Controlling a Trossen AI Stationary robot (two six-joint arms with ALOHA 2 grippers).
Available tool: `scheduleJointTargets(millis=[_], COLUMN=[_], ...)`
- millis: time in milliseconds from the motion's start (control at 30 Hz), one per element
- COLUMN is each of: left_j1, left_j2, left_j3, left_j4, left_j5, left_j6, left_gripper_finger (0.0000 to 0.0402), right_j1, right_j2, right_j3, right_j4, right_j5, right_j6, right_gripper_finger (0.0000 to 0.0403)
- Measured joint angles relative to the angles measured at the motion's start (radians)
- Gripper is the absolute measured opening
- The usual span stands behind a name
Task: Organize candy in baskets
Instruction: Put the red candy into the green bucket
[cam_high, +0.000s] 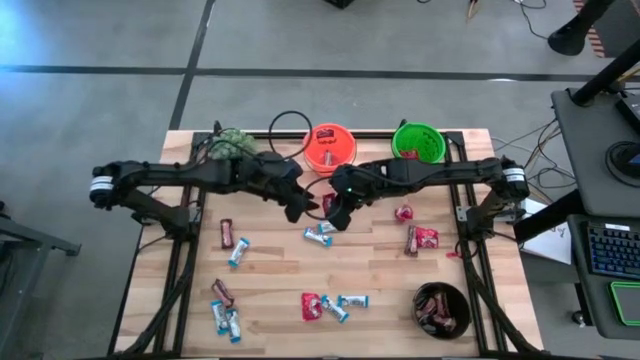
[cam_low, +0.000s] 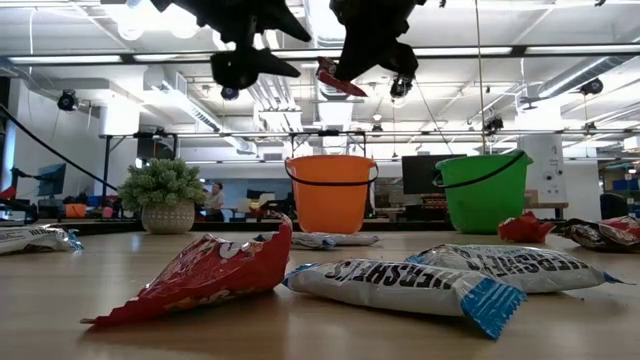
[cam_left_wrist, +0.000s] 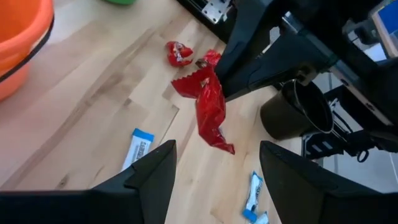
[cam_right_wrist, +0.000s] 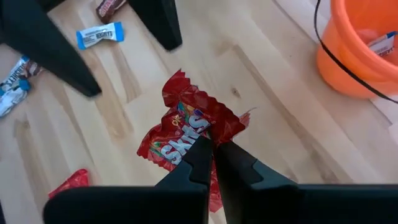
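Note:
My right gripper (cam_high: 338, 210) is shut on a red candy packet (cam_right_wrist: 183, 134) and holds it high above the table's middle, a little nearer than the orange pail (cam_high: 329, 147). It also shows in the low view (cam_low: 338, 78). My left gripper (cam_high: 296, 206) is open and empty just left of the packet, at about the same height; its wrist view looks past its fingers (cam_left_wrist: 149, 180) at the hanging packet (cam_left_wrist: 208, 109). The green pail (cam_high: 418, 142) stands at the far right, the black bowl (cam_high: 441, 308) at the near right. Several candies lie loose on the table. My right gripper pinches the red packet between its two fingers near one crimped end (cam_right_wrist: 219, 129). The fingers come from above, pointing down. The packet hangs below the fingers, crumpled at the hold, its free end (cam_left_wrist: 224, 146) down and clear of the table.
Red candies (cam_high: 403, 212) (cam_high: 425, 238) lie right of the grippers, a blue-and-white one (cam_high: 318, 236) just below them, and a brown one (cam_high: 226, 233) to the left. More candies (cam_high: 325, 305) (cam_high: 225, 318) lie near the front edge. A fuzzy green plant (cam_high: 232, 143) stands at the far left.

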Motion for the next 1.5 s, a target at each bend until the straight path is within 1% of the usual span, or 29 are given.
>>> scheduleJointTargets(millis=[200,333,433,533,633,800,867,933,1000,1100,1200,1433,1500], left_j1=[0.002,0.01,0.012,0.012,0.012,0.014,0.015,0.016,0.016,0.017,0.02,0.021,0.021], left_j2=[0.045,0.082,0.119,0.151,0.186,0.257,0.285,0.307,0.316,0.314,0.314,0.316,0.316], left_j3=[0.0,0.001,0.027,0.081,0.165,0.322,0.364,0.388,0.39,0.377,0.368,0.364,0.364], left_j4=[0.068,0.111,0.105,0.099,0.024,-0.225,-0.308,-0.347,-0.371,-0.356,-0.356,-0.325,-0.322], left_j5=[0.004,0.027,0.033,0.052,0.052,0.051,0.048,0.042,0.033,0.015,0.018,0.017,0.017], left_j6=[0.004,0.007,0.026,0.083,0.148,0.263,0.29,0.315,0.333,0.345,0.356,0.41,0.434], left_gripper_finger=[0.0213,0.0213,0.0213,0.0213,0.0213,0.0203,0.0194,0.0185,0.0177,0.0166,0.0157,0.0152,0.0144], right_j1=[0.0,0.0,0.0,0.0,0.0,0.0,0.0,0.001,0.002,0.002,0.0,0.001,0.001], right_j2=[0.0,0.0,0.0,0.0,0.0,0.0,0.0,0.0,0.0,0.0,0.0,-0.002,-0.003], right_j3=[0.0,0.0,0.0,0.0,0.0,0.0,0.0,0.0,0.0,0.0,0.0,0.0,0.0], right_j4=[0.0,0.001,0.002,0.002,0.002,0.001,-0.01,-0.012,-0.014,-0.018,-0.003,0.002,0.002], right_j5=[0.0,0.0,-0.003,-0.009,-0.01,-0.027,-0.028,-0.033,-0.036,-0.035,-0.027,-0.028,-0.028], right_j6=[-0.003,-0.003,-0.003,-0.003,0.0,0.0,0.0,0.0,0.0,-0.001,-0.002,-0.005,-0.006], right_gripper_finger=[0.0008,0.0008,0.0008,0.0008,0.0008,0.0008,0.0008,0.0008,0.0008,0.0008,0.0008,0.0008,0.0008])
